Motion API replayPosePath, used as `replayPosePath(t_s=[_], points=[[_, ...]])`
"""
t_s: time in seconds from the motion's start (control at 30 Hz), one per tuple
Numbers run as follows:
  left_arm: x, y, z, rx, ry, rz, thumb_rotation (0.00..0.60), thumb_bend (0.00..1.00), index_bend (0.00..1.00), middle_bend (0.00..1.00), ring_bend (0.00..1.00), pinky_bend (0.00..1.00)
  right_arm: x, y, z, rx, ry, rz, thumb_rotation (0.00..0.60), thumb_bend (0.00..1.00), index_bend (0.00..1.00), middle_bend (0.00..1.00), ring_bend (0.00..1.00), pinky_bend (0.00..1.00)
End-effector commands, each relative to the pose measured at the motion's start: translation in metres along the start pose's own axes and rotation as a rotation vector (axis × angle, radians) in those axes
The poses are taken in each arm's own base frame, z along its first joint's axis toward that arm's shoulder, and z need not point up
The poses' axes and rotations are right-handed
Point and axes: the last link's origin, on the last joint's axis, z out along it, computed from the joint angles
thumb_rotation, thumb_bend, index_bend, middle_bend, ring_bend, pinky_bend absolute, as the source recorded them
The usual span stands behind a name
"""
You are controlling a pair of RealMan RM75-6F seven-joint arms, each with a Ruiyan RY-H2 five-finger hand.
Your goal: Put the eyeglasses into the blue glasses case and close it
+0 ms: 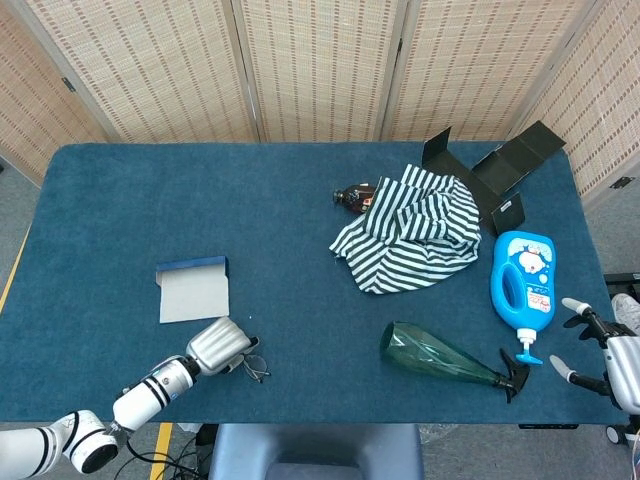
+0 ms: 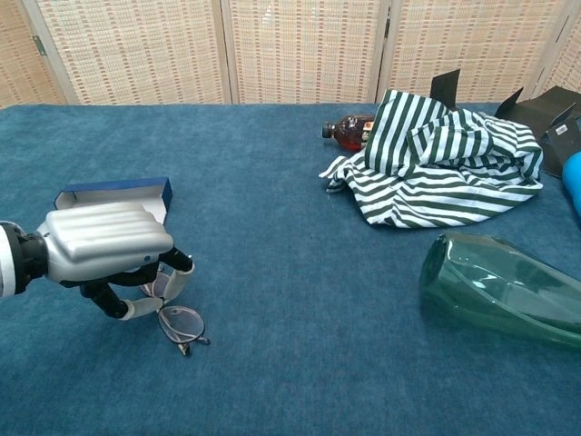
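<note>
silver left hand [image 2: 104,245] curling fingers round thin wire-rimmed eyeglasses [image 2: 179,320], firm hold unconfirmed; you're needing to pinch frame, not lens, before lifting toward open blue glasses case [image 2: 118,193].

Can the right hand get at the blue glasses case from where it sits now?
Probably not. The right hand sits off the table's far right edge, open, while the blue glasses case lies far across on the left. The left hand, already over the eyeglasses, is right beside it.
</note>
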Motion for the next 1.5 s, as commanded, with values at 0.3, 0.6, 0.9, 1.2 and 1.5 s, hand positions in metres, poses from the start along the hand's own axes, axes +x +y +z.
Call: replayPosePath(t_s=[0.3,0.6,0.9,1.2,1.5], points=[[-0.003,-0.001,-0.003,0.012,-0.026,-0.005,0.6,0.47,0.51,0.98,0.93,0.98,0.0,0.0,-0.001,-0.001,0.001,0.001,0.6,0.2,0.18,0.41,0.5,0.42],[-0.006,0.0,-0.001,0.011,-0.025,-0.015,0.6,0.47,0.51,0.98,0.93,0.98,0.001,-0.001,-0.002,-0.003,0.004,-0.003,0.6,0.2,0.18,0.41,0.51,0.42],[-0.01,-0.001,0.004,0.023,-0.021,-0.054,0.6,0.47,0.57,0.99,0.94,0.98,0.002,-0.001,-0.003,-0.006,0.004,-0.004,0.6,0.2,0.18,0.41,0.51,0.42],[-0.012,-0.004,-0.002,0.053,-0.015,-0.115,0.6,0.48,0.61,1.0,0.95,0.99,0.002,-0.001,-0.003,-0.005,0.007,-0.002,0.6,0.2,0.18,0.41,0.51,0.42],[-0.007,-0.024,-0.01,0.148,0.014,-0.214,0.6,0.5,0.64,1.0,0.95,0.99,0.002,-0.002,0.001,0.005,0.004,-0.002,0.6,0.2,0.18,0.41,0.51,0.42]])
